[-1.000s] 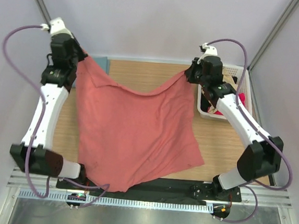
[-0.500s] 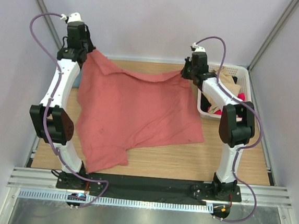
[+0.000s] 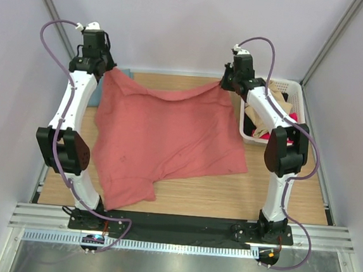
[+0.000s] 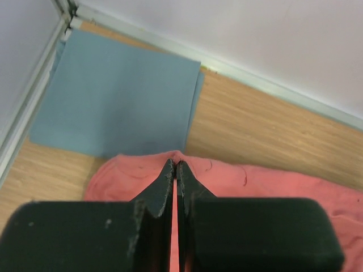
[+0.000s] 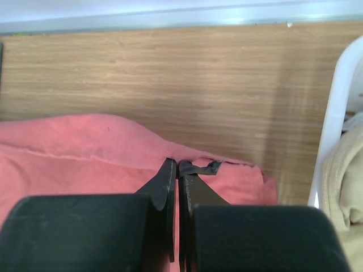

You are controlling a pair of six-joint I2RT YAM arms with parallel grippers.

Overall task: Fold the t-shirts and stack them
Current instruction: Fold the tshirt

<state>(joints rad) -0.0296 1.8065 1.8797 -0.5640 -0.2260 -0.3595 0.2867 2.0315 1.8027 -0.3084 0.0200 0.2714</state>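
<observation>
A salmon-red t-shirt (image 3: 162,137) hangs stretched between both arms, its lower part draped on the wooden table. My left gripper (image 3: 108,71) is shut on its far left corner; in the left wrist view the gripper (image 4: 174,163) pinches a fold of the red t-shirt (image 4: 255,181). My right gripper (image 3: 226,86) is shut on the far right corner, and in the right wrist view that gripper (image 5: 177,163) pinches the red t-shirt (image 5: 74,147). A folded teal-blue t-shirt (image 4: 119,93) lies flat at the far left corner, mostly hidden from above (image 3: 126,74).
A white basket (image 3: 297,98) holding more clothes stands at the far right, its wall (image 5: 334,119) close to my right gripper. Bare wooden table (image 3: 227,191) shows in front of the shirt. Walls close in the back and both sides.
Both arms have come lower near the far edge, carrying the red t-shirt's corners down with them. The shirt's near hem slid away from the front edge. In the last half second little moved.
</observation>
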